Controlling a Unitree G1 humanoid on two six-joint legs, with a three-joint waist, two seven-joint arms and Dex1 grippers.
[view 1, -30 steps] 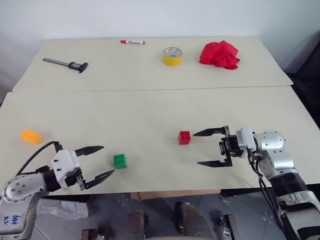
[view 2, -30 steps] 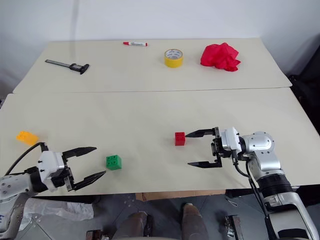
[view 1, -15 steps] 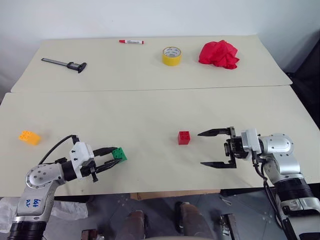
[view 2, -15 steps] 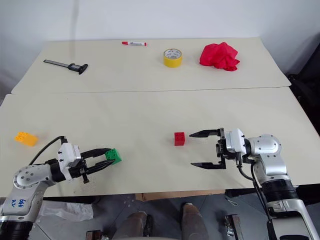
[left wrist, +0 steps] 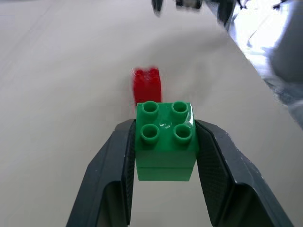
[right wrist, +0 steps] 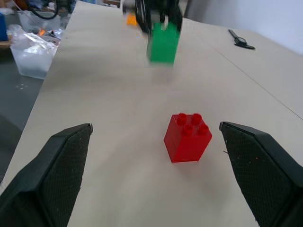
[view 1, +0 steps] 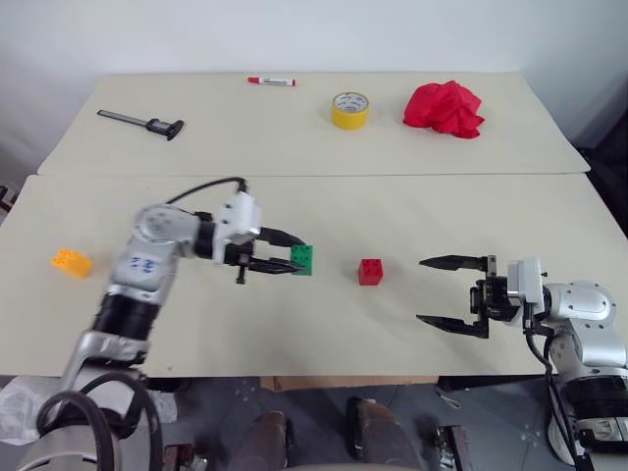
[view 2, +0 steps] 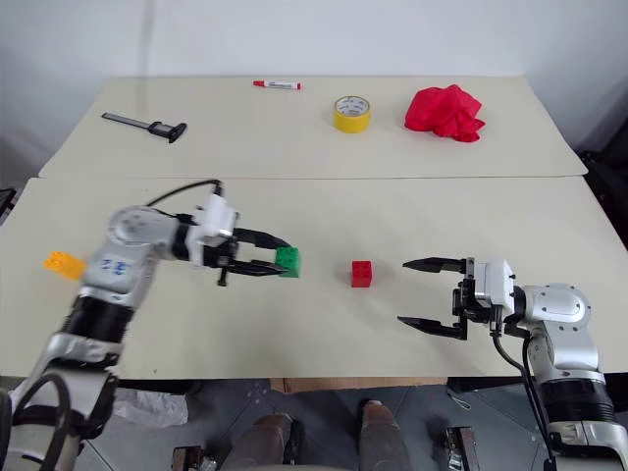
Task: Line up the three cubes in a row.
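Currently my left end effector [view 1: 287,258] grips the green cube [view 1: 302,259] near the red cube [view 1: 371,272]; right end effector [view 1: 451,292] gapes empty. Orange-yellow cube [view 1: 72,262] remains far off; no row yet.

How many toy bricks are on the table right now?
3. The green brick is clamped in the left gripper, the red brick sits just to its right, and the orange-yellow brick lies near the table's left edge.

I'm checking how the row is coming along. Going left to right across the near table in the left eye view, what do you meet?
orange-yellow cube → left gripper holding the green cube → red cube → right gripper, open
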